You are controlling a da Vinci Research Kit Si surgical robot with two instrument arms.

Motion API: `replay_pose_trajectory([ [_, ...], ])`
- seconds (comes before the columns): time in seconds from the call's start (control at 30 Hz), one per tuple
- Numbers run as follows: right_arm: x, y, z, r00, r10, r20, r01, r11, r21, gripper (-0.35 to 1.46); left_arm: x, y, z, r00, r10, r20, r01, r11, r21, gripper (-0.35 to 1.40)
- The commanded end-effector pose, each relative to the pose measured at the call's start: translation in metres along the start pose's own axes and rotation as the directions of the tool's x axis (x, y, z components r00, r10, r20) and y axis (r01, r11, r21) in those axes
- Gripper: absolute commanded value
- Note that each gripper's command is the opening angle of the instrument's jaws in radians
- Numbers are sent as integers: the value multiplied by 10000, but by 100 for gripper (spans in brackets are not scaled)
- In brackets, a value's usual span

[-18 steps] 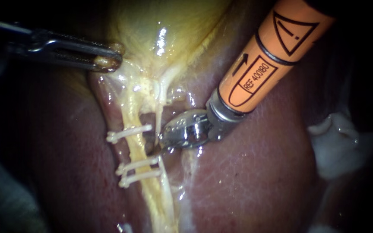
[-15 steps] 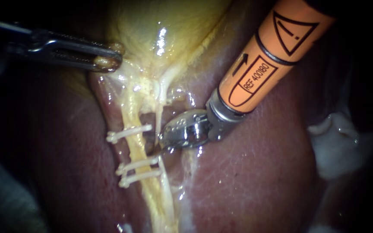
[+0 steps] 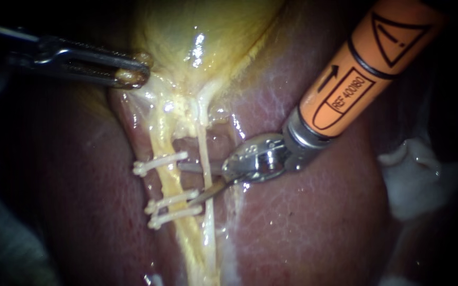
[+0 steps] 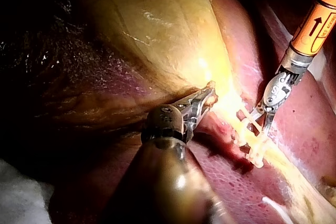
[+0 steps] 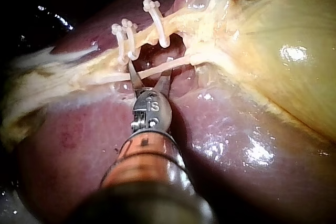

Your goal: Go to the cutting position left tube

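Three clips [image 3: 170,201] bar the left tube [image 3: 168,182]; bare liver [image 3: 303,222] lies open beyond the thin tube [image 3: 204,143]

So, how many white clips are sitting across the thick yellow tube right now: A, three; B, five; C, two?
A: three white clips cross the tube, one on its own nearer the gallbladder and two close together beyond it.

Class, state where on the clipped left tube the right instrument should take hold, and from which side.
Probably the bare stretch of the left tube between the upper clip and the lower two clips. Come crosswise from the right instrument's side: the tube runs straight there, and the open blades face that gap.
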Motion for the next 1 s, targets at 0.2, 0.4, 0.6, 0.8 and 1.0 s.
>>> replay_pose_trajectory([
  [0.2, -7, 0, -15, 10000, 55, -11, -55, 10000, 10, 114, 0, 0, 0, 10000, 2, 1, -2, 10000, -4, -35],
  [0.4, -13, -2, -26, 9999, 150, -14, -150, 9999, 60, 118, 0, 0, 0, 10000, 2, 1, -2, 10000, -4, -35],
  [0.6, -13, -2, -44, 9979, 635, -145, -630, 9976, 292, 125, 0, 0, 0, 10000, 2, 1, -2, 10000, -4, -35],
  [0.8, -7, -3, -62, 9878, 1439, -589, -1368, 9843, 1113, 135, 0, 0, -1, 10000, 3, 2, -3, 10000, -6, -35],
  [1.0, 0, -7, -61, 9737, 2186, -641, -2008, 9564, 2118, 140, 0, 0, 0, 10000, 2, 2, -2, 10000, -5, -35],
])
